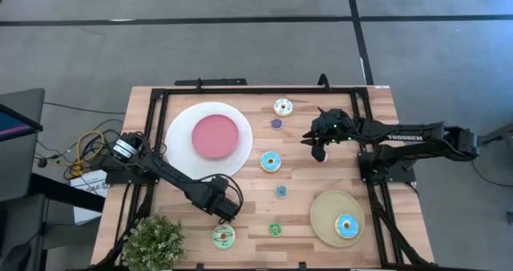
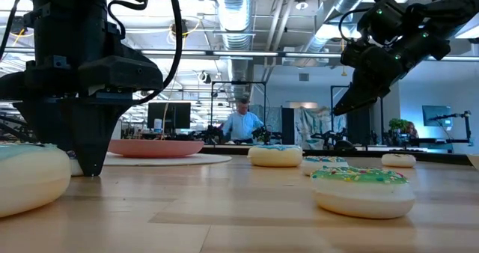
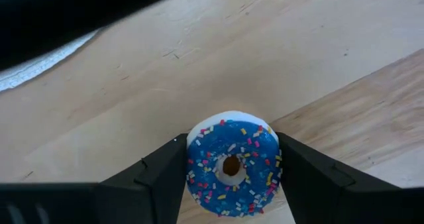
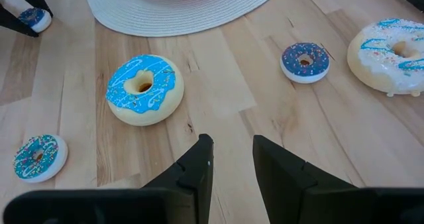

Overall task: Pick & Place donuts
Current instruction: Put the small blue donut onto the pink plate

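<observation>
Donut (image 3: pixel 232 168): small; blue icing; coloured sprinkles

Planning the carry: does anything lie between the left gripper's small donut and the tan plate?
Nothing squarely. A green donut and a teal donut flank the line; the small blue donut in the left gripper should pass between them to the tan plate.
</observation>
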You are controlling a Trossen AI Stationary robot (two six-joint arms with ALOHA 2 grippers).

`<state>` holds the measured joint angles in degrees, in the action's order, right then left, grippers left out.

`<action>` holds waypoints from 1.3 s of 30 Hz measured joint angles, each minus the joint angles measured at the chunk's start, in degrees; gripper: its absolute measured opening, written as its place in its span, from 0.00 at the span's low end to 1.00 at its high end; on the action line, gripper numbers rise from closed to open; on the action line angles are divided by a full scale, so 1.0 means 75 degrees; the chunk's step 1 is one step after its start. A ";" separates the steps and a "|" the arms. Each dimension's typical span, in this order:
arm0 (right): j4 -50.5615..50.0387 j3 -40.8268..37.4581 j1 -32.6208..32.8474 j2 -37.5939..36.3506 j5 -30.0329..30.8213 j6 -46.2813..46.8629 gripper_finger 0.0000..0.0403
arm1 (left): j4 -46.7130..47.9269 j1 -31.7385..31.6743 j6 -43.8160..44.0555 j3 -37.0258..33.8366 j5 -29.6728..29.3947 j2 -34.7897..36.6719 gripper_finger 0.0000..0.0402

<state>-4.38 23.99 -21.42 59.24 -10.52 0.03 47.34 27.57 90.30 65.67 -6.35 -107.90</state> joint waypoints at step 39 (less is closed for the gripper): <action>0.0014 -0.0003 0.0001 -0.0001 -0.0003 -0.0067 0.24 | 0.0369 -0.6131 -0.8518 0.1954 -0.0919 0.0003 0.52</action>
<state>-4.27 23.97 -21.41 59.23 -10.55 -0.47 50.11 -18.41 26.42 80.33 -13.24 -107.87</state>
